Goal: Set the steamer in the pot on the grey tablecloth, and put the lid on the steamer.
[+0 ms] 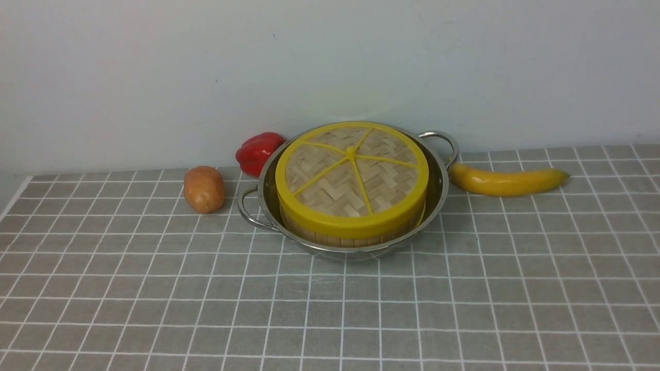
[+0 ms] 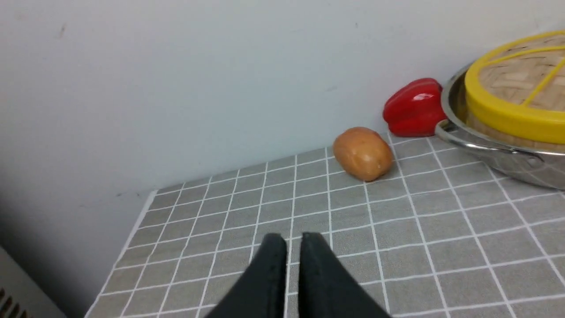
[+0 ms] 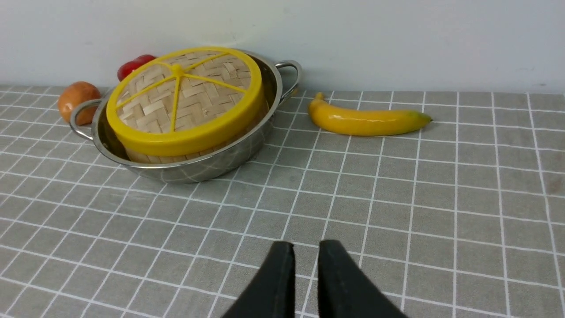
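My left pincer (image 2: 293,240) hangs over the grey tablecloth (image 1: 330,309) with its two black tips a tiny bit apart, and it holds nothing. My right pincer (image 3: 305,248) is the same, with a thin gap and nothing in it. The shiny pot (image 1: 258,198) sits on the cloth near the wall. The steamer (image 1: 330,238) stands inside the pot, and the lid (image 1: 353,178) lies on top of the steamer. A potato (image 1: 204,189) and a red pepper (image 1: 258,151) sit to the left of the pot. A banana (image 1: 508,180) lies to its right.
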You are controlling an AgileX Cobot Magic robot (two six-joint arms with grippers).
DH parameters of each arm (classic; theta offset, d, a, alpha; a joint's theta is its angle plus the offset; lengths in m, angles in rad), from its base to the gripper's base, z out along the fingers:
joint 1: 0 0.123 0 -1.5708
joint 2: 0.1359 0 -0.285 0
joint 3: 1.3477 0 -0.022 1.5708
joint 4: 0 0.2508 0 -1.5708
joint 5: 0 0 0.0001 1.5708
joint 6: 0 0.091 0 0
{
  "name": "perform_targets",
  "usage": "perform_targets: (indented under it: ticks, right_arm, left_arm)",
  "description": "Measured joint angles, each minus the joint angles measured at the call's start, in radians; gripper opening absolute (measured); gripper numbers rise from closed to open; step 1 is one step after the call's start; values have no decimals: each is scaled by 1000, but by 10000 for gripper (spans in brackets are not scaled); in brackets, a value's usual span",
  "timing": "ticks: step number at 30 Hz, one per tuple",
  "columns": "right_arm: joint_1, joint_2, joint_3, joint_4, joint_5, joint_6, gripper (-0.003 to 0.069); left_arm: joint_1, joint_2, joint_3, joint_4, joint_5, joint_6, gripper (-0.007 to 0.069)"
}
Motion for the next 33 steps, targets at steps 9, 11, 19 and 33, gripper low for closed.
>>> perform_targets:
  ticks: [9, 11, 19, 33]
  right_arm:
    - [0, 0, 0, 53, -2, 0, 128]
    - [0, 0, 0, 65, -2, 0, 133]
    - [0, 0, 0, 65, -2, 0, 153]
    - [-244, -140, 138, -20, -171, -57, 188]
  left_arm:
    - [3, -30, 125, -29, -43, 0, 59]
    - [3, -31, 125, -30, -42, 0, 64]
    - [3, -31, 125, -30, -40, 0, 75]
    - [3, -31, 125, -28, -40, 0, 99]
